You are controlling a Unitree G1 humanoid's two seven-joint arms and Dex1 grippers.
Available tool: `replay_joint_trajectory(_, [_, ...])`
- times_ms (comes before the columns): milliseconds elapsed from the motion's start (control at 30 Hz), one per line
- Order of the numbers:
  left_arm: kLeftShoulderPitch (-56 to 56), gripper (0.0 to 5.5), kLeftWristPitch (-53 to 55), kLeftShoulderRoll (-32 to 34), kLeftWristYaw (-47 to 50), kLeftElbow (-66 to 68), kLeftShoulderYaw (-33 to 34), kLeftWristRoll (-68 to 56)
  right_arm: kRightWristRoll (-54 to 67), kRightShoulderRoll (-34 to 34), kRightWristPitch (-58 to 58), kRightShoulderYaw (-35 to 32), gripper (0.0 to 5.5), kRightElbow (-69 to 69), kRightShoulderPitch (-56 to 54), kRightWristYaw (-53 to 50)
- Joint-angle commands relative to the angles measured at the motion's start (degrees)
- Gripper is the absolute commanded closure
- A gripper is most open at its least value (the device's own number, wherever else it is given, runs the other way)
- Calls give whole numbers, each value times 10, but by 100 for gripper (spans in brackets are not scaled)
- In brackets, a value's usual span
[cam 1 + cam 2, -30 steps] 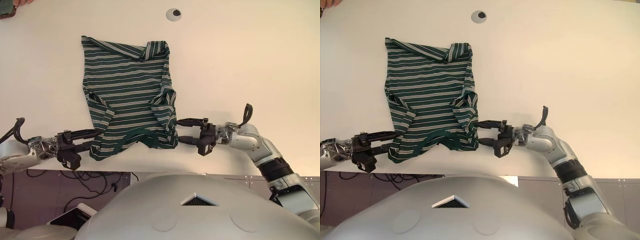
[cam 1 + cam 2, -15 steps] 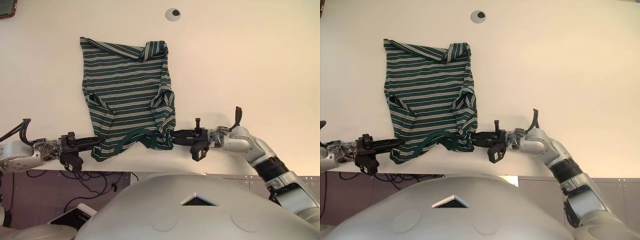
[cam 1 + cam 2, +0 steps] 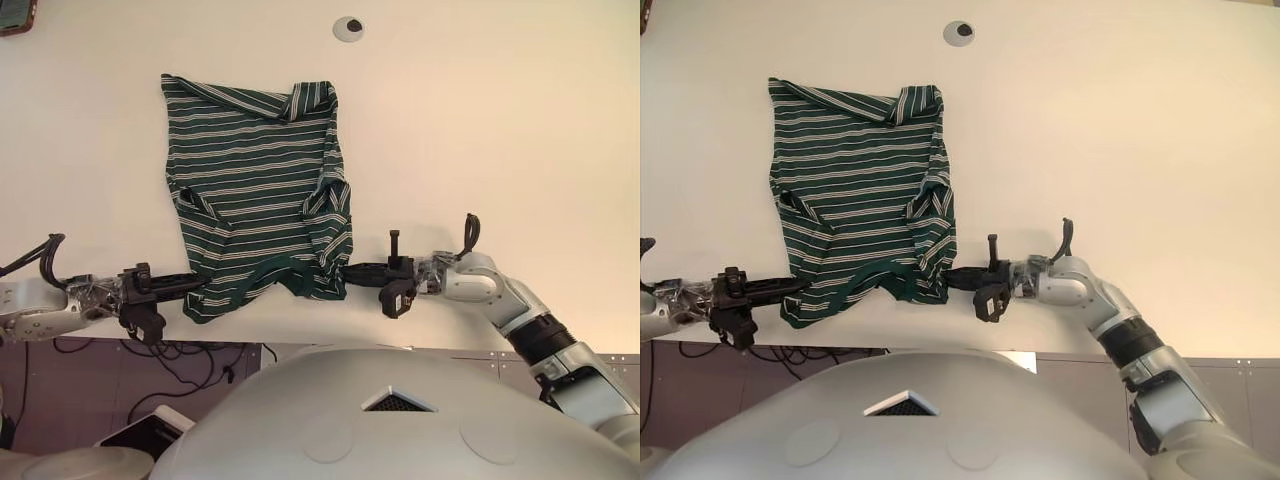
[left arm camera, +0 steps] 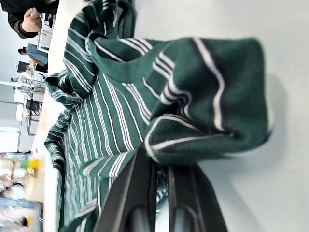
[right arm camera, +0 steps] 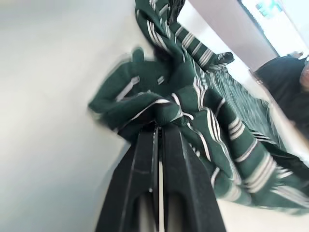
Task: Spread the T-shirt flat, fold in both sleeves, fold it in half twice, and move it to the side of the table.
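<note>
Pinching rumpled green-striped knit T-shirt (image 3: 255,185) by shoulders | left tool (image 3: 198,287) clamped on it | right tool (image 3: 346,272) likewise

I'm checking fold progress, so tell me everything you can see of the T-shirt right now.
The T-shirt is dark green knit cloth with thin white stripes. It lies on the pale table, hem at the far end, collar by the near edge. Both sleeves look folded in over the body; the cloth is wrinkled and the hem bunched. The left gripper is shut on its near left corner, the right gripper on its near right corner.
</note>
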Motion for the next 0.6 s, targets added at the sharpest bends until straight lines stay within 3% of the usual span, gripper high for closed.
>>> replay_joint_trajectory(33, [50,547,357,60,-515,-153,-143,-578,339,-76,219,-25,550,-130,31,170])
replay_joint_trajectory(100, [49,549,492,134,-699,-250,-124,-779,454,-110,278,-67,550,-176,43,221])
replay_joint_trajectory(200, [10,549,475,143,-756,-285,-50,-906,554,-135,314,-128,550,-215,62,260])
replay_joint_trajectory(400, [69,549,388,64,-792,-300,18,-968,623,-135,351,-201,550,-231,85,291])
replay_joint_trajectory(600, [131,549,441,-21,-958,-341,132,-1088,690,-127,423,-291,550,-283,141,337])
